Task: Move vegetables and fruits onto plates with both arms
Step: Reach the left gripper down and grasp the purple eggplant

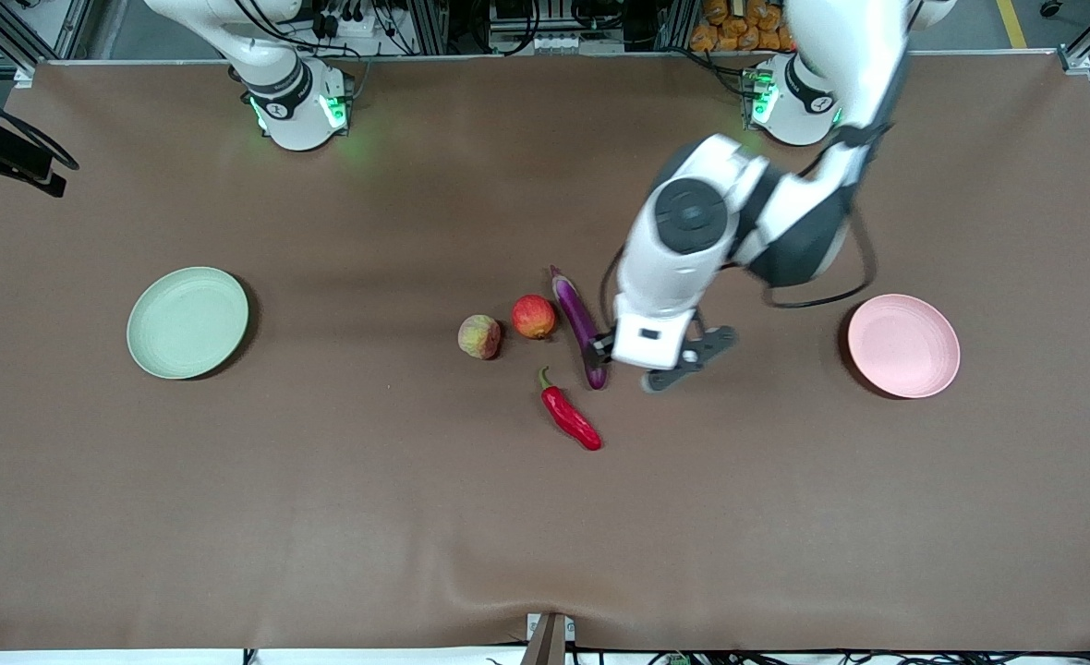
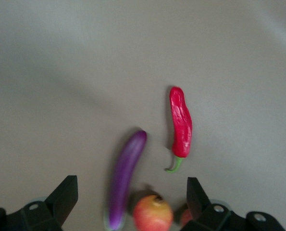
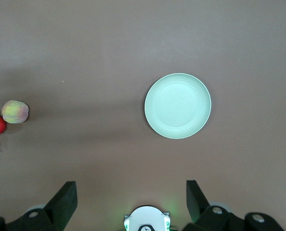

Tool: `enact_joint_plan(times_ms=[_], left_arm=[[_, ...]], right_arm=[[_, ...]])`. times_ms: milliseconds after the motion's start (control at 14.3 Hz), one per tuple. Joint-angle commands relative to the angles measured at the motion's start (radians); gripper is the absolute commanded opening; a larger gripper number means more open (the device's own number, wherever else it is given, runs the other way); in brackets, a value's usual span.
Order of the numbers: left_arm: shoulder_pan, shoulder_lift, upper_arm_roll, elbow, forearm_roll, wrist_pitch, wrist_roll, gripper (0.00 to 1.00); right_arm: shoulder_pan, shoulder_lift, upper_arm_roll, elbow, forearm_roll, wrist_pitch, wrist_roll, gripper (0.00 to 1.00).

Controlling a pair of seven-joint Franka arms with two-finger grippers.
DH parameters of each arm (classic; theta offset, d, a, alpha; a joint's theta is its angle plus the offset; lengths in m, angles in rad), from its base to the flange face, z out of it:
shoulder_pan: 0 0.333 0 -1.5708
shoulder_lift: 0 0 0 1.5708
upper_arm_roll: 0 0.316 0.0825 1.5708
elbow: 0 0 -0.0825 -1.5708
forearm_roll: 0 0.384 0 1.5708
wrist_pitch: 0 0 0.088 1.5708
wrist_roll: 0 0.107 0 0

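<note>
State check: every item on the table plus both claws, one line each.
eggplant: lying on the table, ungrasped.
chili pepper: lying on the table, nearest the front camera.
pomegranate: on the table beside the eggplant.
peach: on the table beside the pomegranate.
green plate: empty.
pink plate: empty.
left claw: open, well above the table near the eggplant.
right claw: open, high over the green plate's end of the table.

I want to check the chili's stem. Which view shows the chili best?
The left wrist view: the chili fills it large, whole and unblocked, its green stem curling clear. The front view shows it whole but small, nearest the camera of the produce. The right wrist view does not show it.
</note>
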Motion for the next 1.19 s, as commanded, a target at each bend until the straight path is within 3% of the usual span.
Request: enact_joint_plan(times_ms=[0, 210, 630, 1121], left_arm=[[-0.026, 0.079, 0.009, 0.025, -0.004, 0.02, -0.145, 1.0], [-0.058, 0.102, 0.009, -0.074, -0.007, 0.037, -0.149, 1.0], [-0.138, 0.015, 0.01, -0.4, -0.004, 0.34, -0.259, 1.0], [-0.135, 0.074, 0.013, -0.412, -0.004, 0.392, -0.271, 1.0]], right_arm=[[-0.022, 0.004, 0.009, 0.011, 0.005, -0.01, -0.011, 1.0], [-0.022, 0.006, 0.009, 0.011, 0.005, -0.01, -0.011, 1.0], [-0.027, 0.055, 0.009, 0.014, 0.004, -0.01, -0.013, 1.0], [-0.011, 0.197, 0.012, 0.014, -0.007, -0.012, -0.021, 1.0]])
